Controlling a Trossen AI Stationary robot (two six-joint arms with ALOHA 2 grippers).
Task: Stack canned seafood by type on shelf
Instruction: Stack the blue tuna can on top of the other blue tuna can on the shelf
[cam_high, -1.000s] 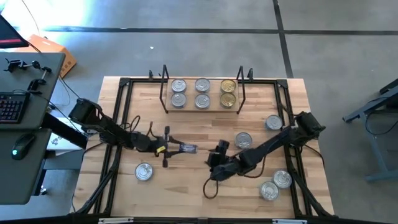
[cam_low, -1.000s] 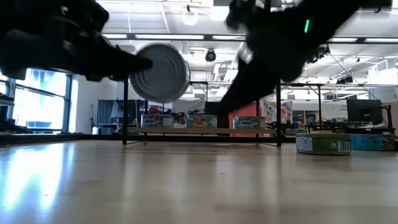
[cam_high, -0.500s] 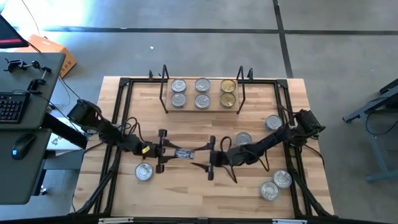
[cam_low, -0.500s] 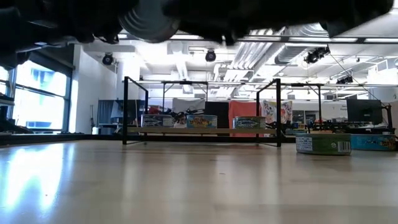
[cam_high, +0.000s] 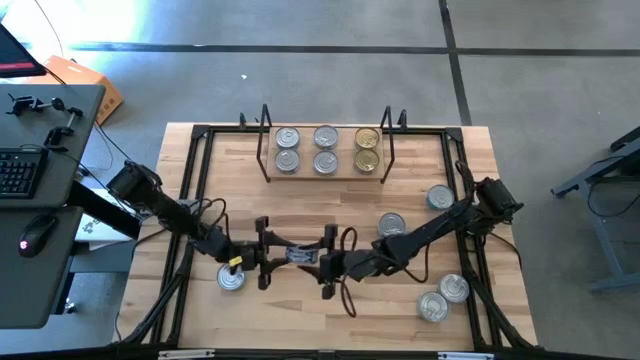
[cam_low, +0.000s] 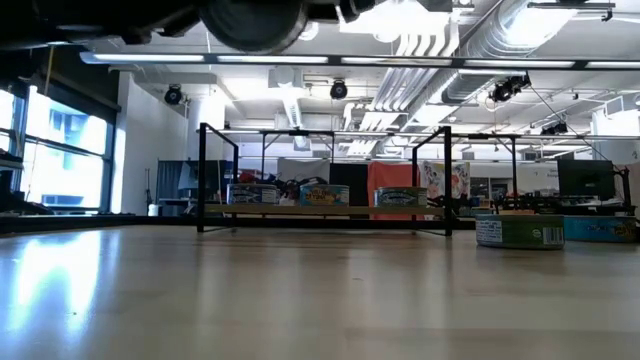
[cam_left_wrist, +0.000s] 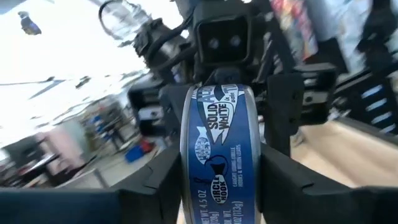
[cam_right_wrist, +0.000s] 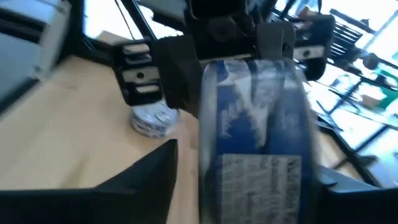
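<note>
We looked straight down from overhead on the whole surface (cam_high: 300, 200) and both arms, while our low camera sat at surface height, facing level across to the shelf (cam_low: 325, 210) and the room behind. Our two wrist cameras faced each other at close range, both filled by the same blue-labelled tin (cam_left_wrist: 219, 158) held on edge between them.

Blue-labelled tin (cam_left_wrist: 219, 158) with white fish print, between dark claws.
</note>
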